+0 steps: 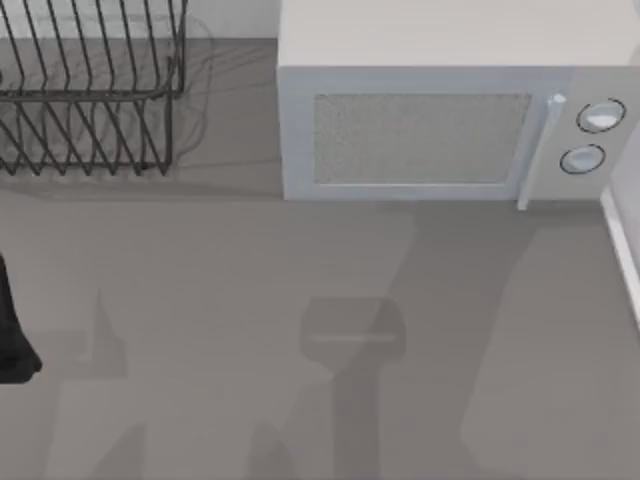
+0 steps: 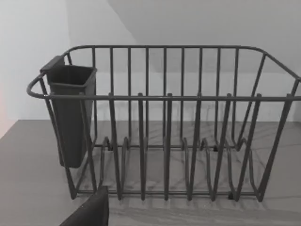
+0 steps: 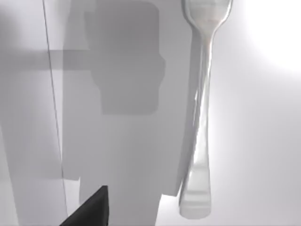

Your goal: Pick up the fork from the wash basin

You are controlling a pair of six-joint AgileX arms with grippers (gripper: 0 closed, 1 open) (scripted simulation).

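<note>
The fork (image 1: 352, 338) lies in the white wash basin at the right, out of the top view. In the right wrist view the fork (image 3: 200, 117) runs lengthwise as a silvery utensil, its head cut off by the picture's edge. A black part of my right gripper (image 3: 89, 209) shows well apart from it, touching nothing. My left arm (image 1: 12, 340) sits at the table's left edge, and a black part of my left gripper (image 2: 89, 212) faces the rack. The wash basin's edge shows at the right edge of the top view.
A dark wire dish rack (image 1: 90, 90) with a utensil cup (image 2: 70, 113) stands at the back left. A white microwave (image 1: 440, 110) fills the back centre and right. Arm shadows fall across the bare grey table (image 1: 200, 270).
</note>
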